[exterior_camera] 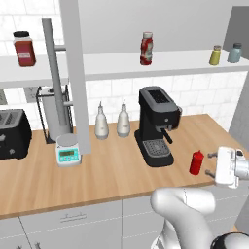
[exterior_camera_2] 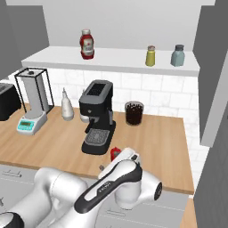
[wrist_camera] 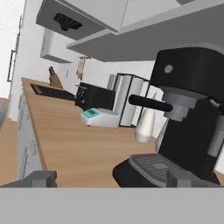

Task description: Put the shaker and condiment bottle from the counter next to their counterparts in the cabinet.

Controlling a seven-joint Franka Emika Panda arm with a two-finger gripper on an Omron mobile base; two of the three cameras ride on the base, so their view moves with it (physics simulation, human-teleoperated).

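The plain red condiment bottle (exterior_camera: pixel 196 162) stands upright on the counter (exterior_camera: pixel 97 170), in front and to the right of the coffee machine. In the right base view the condiment bottle (exterior_camera_2: pixel 115 153) is partly hidden behind my arm. My gripper (exterior_camera: pixel 209 164) is open just right of the bottle, fingers pointing at it, nothing between them. In the hand view my gripper (wrist_camera: pixel 112 180) faces the coffee machine. The yellow-green shaker (exterior_camera: pixel 215 55) stands on the cabinet shelf (exterior_camera: pixel 116 65) beside the pale blue shaker (exterior_camera: pixel 235 52). The labelled red sauce bottle (exterior_camera: pixel 146 48) stands mid-shelf.
A black coffee machine (exterior_camera: pixel 156 125) stands close to the left of the bottle. Two white bottles (exterior_camera: pixel 101 122), a scale (exterior_camera: pixel 68 150) and a toaster (exterior_camera: pixel 12 133) lie further left. A dark-lidded jar (exterior_camera: pixel 24 48) is on the shelf's left; a glass jar (exterior_camera_2: pixel 134 113) is by the wall.
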